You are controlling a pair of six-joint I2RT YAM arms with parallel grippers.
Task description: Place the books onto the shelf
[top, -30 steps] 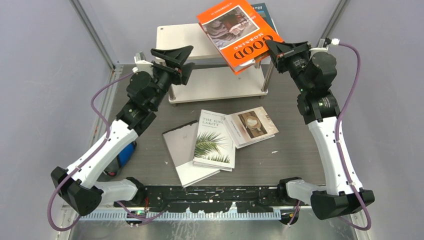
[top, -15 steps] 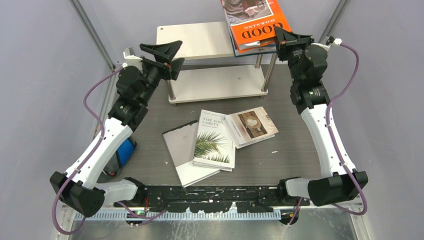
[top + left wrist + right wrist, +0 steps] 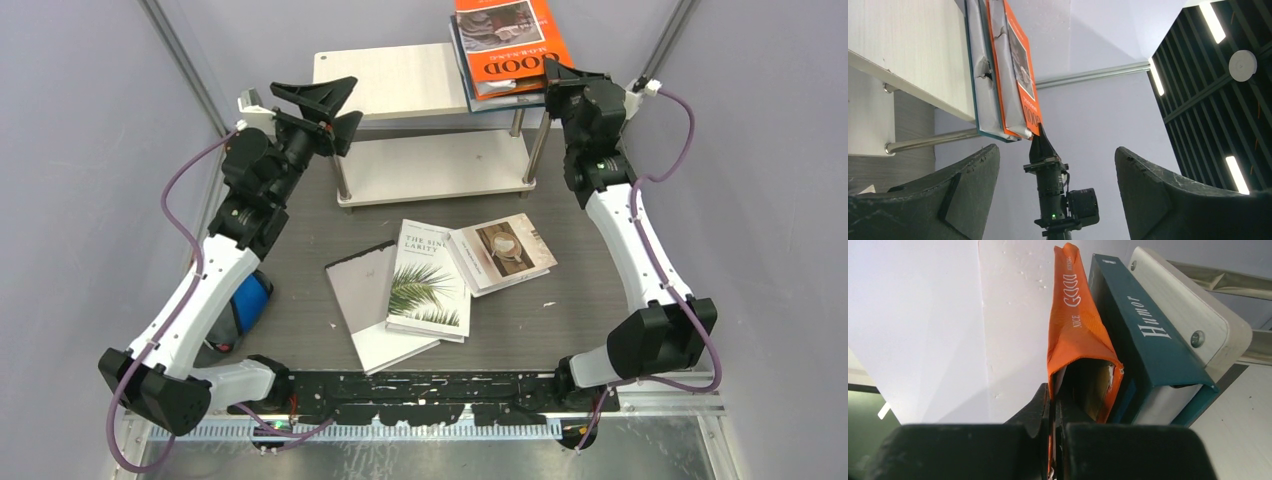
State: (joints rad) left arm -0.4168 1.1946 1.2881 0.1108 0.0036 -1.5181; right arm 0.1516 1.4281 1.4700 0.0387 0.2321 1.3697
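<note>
Five books [image 3: 428, 285], one two-tier shelf [image 3: 390, 80]

Left hand [image 3: 350, 100] hovers raised and spread wide; right hand [image 3: 553, 78] reaches forward, pinched closed.
</note>
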